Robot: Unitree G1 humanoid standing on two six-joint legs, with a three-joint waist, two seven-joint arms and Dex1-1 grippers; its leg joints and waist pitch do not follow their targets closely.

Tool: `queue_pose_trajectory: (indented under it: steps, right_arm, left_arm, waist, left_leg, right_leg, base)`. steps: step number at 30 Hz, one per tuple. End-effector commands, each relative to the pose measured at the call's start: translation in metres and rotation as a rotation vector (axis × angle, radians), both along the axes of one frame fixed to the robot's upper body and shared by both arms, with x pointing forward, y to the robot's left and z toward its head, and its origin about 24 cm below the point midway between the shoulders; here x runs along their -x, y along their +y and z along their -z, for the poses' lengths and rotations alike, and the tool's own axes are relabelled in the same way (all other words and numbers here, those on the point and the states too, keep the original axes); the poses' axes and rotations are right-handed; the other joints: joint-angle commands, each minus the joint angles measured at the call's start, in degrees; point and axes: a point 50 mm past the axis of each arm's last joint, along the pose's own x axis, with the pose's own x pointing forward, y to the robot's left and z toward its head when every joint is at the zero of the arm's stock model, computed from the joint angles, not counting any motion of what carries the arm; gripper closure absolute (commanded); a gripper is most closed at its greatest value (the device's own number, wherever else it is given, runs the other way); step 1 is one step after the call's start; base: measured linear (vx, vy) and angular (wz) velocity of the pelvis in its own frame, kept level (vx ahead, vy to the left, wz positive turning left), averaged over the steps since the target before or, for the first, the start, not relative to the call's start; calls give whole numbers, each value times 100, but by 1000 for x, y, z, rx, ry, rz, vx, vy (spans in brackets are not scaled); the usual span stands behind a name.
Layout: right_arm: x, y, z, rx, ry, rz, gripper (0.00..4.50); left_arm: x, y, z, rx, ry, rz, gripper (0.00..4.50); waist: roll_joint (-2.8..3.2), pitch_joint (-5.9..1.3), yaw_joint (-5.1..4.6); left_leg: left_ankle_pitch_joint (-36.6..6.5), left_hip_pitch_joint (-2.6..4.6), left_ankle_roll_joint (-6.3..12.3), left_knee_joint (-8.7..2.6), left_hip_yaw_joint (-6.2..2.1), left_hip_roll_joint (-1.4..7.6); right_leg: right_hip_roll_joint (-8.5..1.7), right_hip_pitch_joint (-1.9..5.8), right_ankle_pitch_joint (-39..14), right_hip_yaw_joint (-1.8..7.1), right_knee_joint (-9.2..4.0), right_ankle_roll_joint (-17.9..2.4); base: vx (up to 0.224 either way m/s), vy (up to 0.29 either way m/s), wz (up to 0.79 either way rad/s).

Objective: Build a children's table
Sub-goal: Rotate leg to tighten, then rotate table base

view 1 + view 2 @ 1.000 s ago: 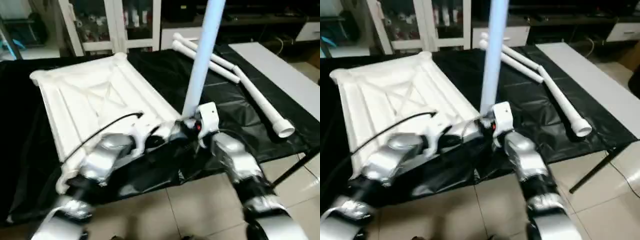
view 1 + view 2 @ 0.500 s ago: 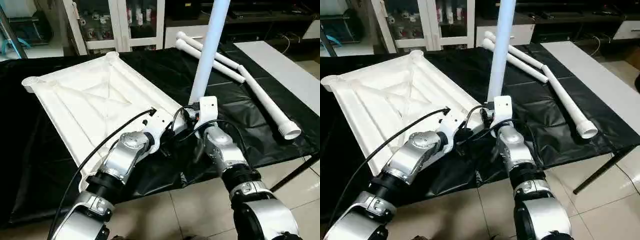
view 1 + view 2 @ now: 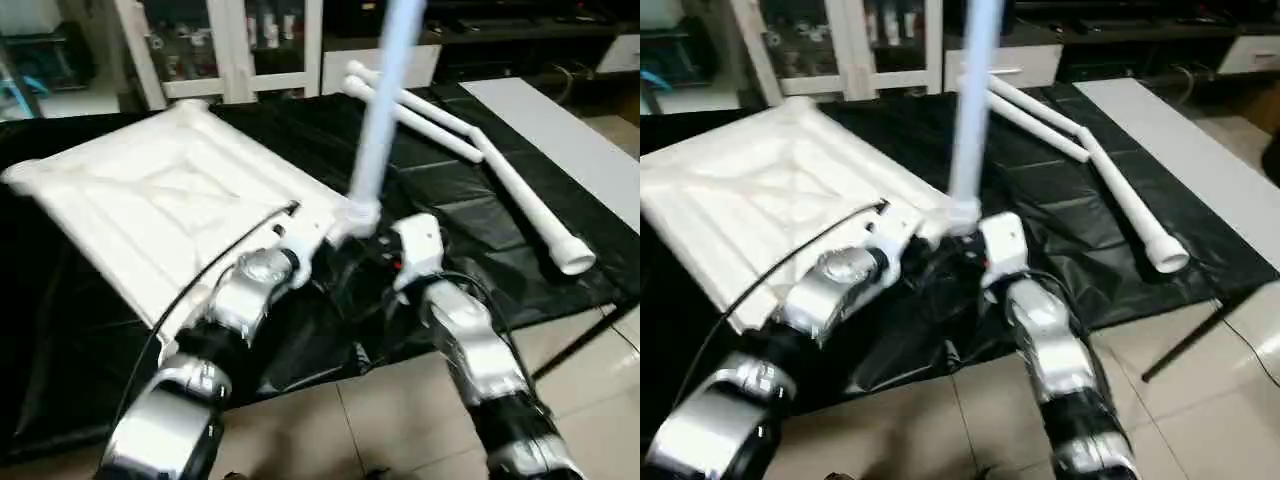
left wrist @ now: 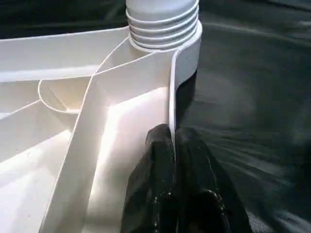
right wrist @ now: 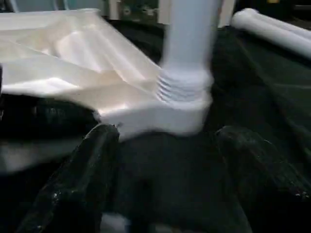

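Note:
The white tabletop (image 3: 170, 190) lies ribbed side up on the black-covered work table. One white leg (image 3: 385, 100) stands upright in its near right corner socket (image 4: 187, 48), threaded end seated. My left gripper (image 4: 171, 137) is shut on the tabletop's thin rim just beside that socket. My right gripper (image 5: 169, 138) is open a short way in front of the socket, its fingers (image 5: 99, 160) spread wide and nothing between them. Three more legs (image 3: 470, 145) lie at the back right of the work table.
The work table's near edge (image 3: 400, 345) runs just under my forearms, with tiled floor below. A white board (image 3: 560, 125) lies along the right side. Glass-fronted cabinets (image 3: 230, 50) stand behind the table.
My right gripper has widened and drawn back from the leg's base, which now stands free in the socket. The left gripper keeps its hold on the rim. The tabletop has shifted.

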Motion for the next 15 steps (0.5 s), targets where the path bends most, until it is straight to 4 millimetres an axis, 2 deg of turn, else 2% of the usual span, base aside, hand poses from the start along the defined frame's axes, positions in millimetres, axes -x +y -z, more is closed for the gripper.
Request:
queue_pose_trajectory:
  steps: [1,2,3,4,5,8,9,12,15]
  right_arm:
    - [4,-1,-11,-21,-26,6,96]
    - [5,-2,-12,-20,-26,7,96]
    - [6,-2,-13,-18,-26,9,96]
    - [7,-2,-13,-17,-26,10,96]
    - [8,-2,-13,-17,-26,10,96]
    - [12,-2,-13,-17,-23,7,96]
    - [13,-2,-14,-17,-25,-1,96]
    - [19,2,-19,-3,-40,-52,96]
    - [23,2,-21,0,-39,-86,96]
  left_arm:
    - [-13,16,-13,10,-82,-133,388]
    - [-15,18,-15,0,-100,-152,373]
    - [-16,20,-17,-7,-122,-172,373]
    - [-18,22,-20,-12,-147,-192,351]
    - [-19,24,-23,-12,-169,-211,351]
    - [-22,28,-32,34,-220,-226,345]
    - [-23,28,-37,78,-241,-209,345]
    - [-17,30,-58,210,-303,-91,345]
    - [-1,44,-63,205,-240,79,345]
  waist:
    - [5,-376,43]
    - [2,-377,48]
    - [12,-376,33]
    - [7,-395,34]
    - [30,-391,41]
    - [32,-392,75]
    - [47,-396,98]
    - [30,-394,185]
    - [43,-369,213]
  left_leg:
    - [-1958,64,136,-467,-120,119]
    - [-1945,79,163,-460,-109,119]
    - [-1899,56,191,-465,-122,123]
    - [-1822,60,209,-454,-122,131]
    - [-1786,65,217,-454,-124,133]
    - [-1642,86,300,-436,-101,134]
    - [-1542,89,305,-434,-102,142]
    - [-1183,83,383,-425,-88,169]
    - [-1269,93,371,-451,-80,185]
  right_leg:
    - [-101,263,-1657,87,-415,-883]
    - [-95,248,-1606,89,-427,-898]
    - [-89,267,-1479,83,-405,-928]
    - [-94,278,-1321,82,-384,-960]
    - [-100,274,-1259,81,-376,-1001]
    - [-92,269,-1070,84,-371,-1117]
    - [-92,270,-927,85,-344,-1171]
    - [-116,297,-516,93,-279,-1369]
    - [-109,288,-674,98,-259,-1395]
  base:
    - [0,0,0]
    - [0,0,0]
    - [0,0,0]
    - [0,0,0]
    - [0,0,0]
    - [0,0,0]
    - [0,0,0]
    - [0,0,0]
    - [0,0,0]
